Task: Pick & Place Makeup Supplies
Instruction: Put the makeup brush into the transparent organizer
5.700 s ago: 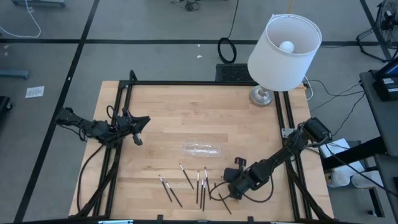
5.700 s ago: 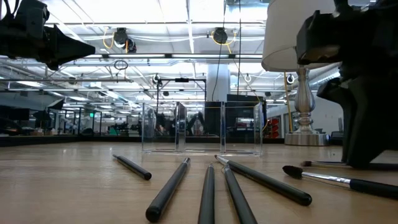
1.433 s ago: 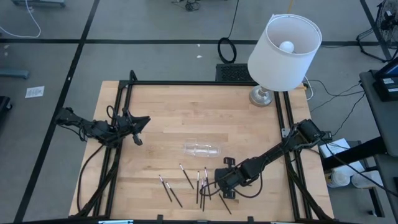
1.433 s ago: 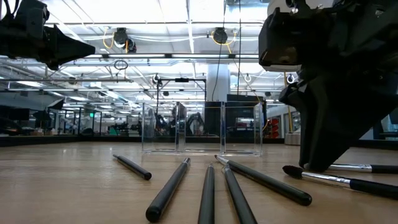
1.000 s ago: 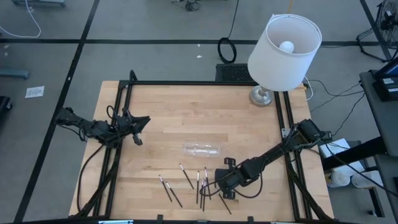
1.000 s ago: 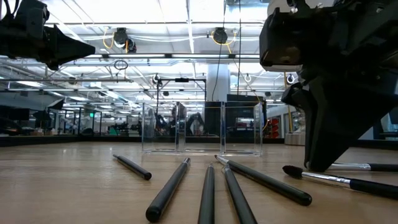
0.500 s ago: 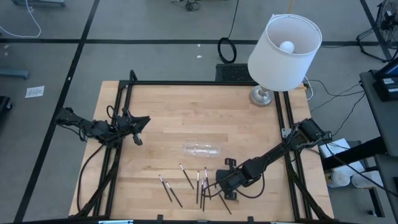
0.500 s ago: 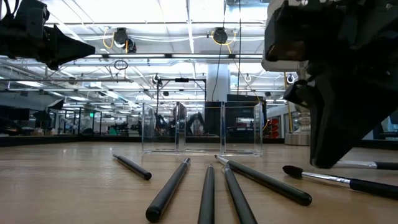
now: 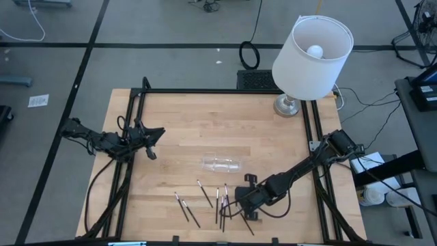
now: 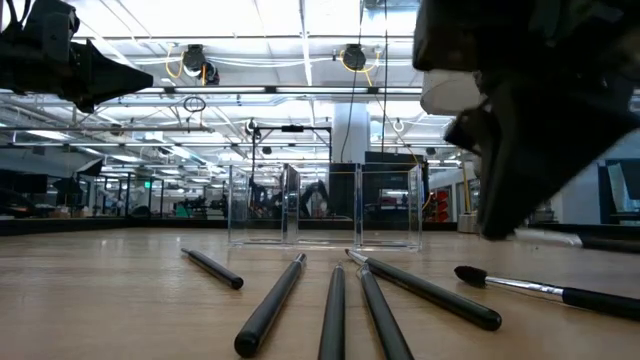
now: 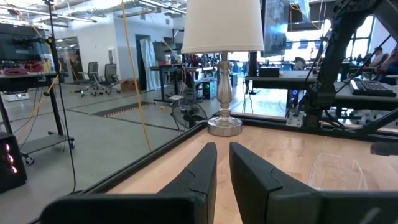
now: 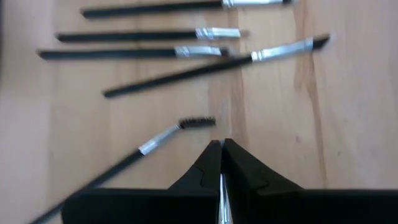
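I see right gripper (image 12: 221, 148) pinched on one brush (image 12: 222, 199); other brushes (image 12: 152, 53) lie ahead, tray (image 9: 222, 165) empty; left gripper (image 11: 222, 163) slightly parted, idle.

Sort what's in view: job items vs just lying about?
Job: makeup brushes scattered on the table's front; one brush pinched in the right hand; clear organizer.
Lying about: lamp; idle left hand at the table's left edge.

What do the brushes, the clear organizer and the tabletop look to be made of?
Brushes: matte black handles, likely plastic or painted wood, with shiny silvery ferrules that look metal. Organizer: see-through with glossy reflections, probably acrylic. Tabletop: pale wood with visible plank seams.
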Action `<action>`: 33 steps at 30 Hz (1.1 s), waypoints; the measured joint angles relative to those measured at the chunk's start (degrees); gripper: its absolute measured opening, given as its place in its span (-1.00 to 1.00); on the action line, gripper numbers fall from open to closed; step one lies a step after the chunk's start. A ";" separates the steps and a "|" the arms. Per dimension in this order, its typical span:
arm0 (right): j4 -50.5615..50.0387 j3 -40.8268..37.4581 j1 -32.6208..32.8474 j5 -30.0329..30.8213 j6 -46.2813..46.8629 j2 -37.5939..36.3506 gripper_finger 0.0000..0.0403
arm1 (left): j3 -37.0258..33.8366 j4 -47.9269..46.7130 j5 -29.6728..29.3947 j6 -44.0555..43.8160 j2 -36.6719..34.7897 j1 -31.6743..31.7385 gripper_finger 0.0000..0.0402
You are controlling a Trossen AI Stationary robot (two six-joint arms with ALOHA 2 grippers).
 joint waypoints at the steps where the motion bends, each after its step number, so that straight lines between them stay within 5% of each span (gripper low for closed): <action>1: -0.81 1.04 0.00 0.04 -0.55 -0.02 -1.00 | 0.00 0.00 0.00 0.00 0.00 -0.01 -0.75; 15: -9.83 15.82 -0.53 6.65 -10.07 -0.59 -1.00 | 0.00 0.02 0.00 0.00 0.00 -0.01 -0.75; 28: 1.13 16.33 -3.06 18.26 -29.27 -13.27 -1.00 | 0.00 0.13 -0.01 -0.24 0.00 -0.01 -0.75; 33: 13.26 14.26 -5.05 17.73 -39.69 -16.24 -1.00 | 0.00 0.12 0.00 -0.03 0.00 0.01 -0.75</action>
